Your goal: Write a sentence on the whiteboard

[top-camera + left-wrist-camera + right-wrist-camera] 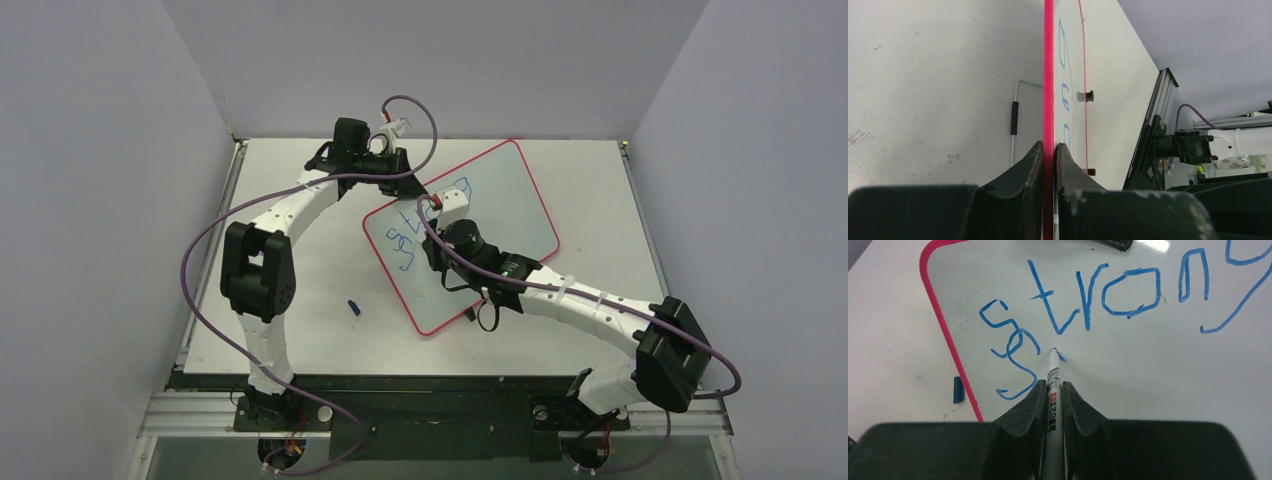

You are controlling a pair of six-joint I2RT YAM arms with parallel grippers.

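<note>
Two grippers are working at the whiteboard (510, 195), which is propped up at a slant and turned at an angle on the table (300, 210), a little right of its middle. The left gripper (1049, 150) is pinching the board's red rim (1048, 75) partway along the far edge, with one finger pressed on each side of the edge. The right gripper (1053, 386) is clamping a marker (1052, 410) between its fingers and pointing it down at the board; whether the tip is touching the surface, I cannot tell. The sentence (1118, 295) is showing in blue: "strong" in the first line, and under it an "s" with a short stroke just at the tip. One small blue cap (353, 307) is lying on the table near the board's left edge.
</note>
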